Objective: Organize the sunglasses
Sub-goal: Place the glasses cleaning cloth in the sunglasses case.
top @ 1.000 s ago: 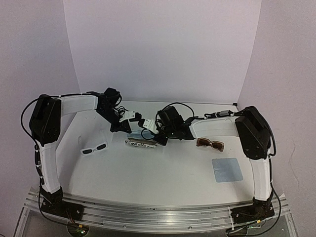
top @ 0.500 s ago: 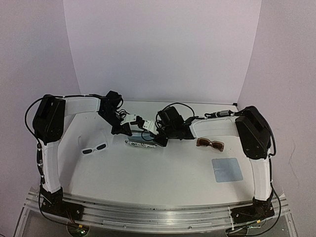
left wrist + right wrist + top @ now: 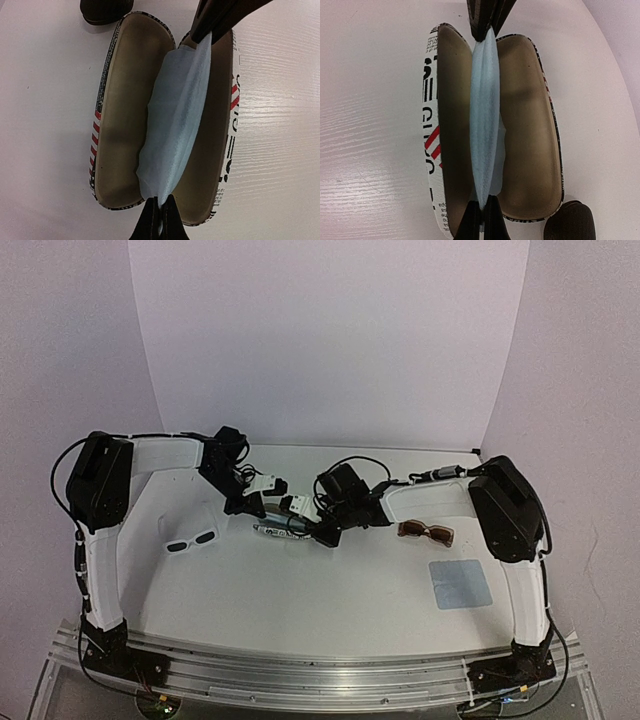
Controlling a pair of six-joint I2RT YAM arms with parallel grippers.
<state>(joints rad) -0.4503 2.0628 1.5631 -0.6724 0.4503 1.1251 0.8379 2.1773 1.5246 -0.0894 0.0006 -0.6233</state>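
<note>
1. Top external view: white sunglasses [image 3: 190, 540] lie left of the left gripper [image 3: 160, 216], brown sunglasses [image 3: 425, 531] right of the right gripper [image 3: 482, 216], long axes crosswise.
2. Both grippers, closed tight, pinch opposite ends of the blue cloth [image 3: 175, 130] over the open case [image 3: 120, 125].

Case [image 3: 431, 150] print illegible (black letters)

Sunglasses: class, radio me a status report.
Left gripper, right gripper shut on blue cloth ends. White sunglasses, brown sunglasses lie loose on table. Cloth spans open striped case.
</note>
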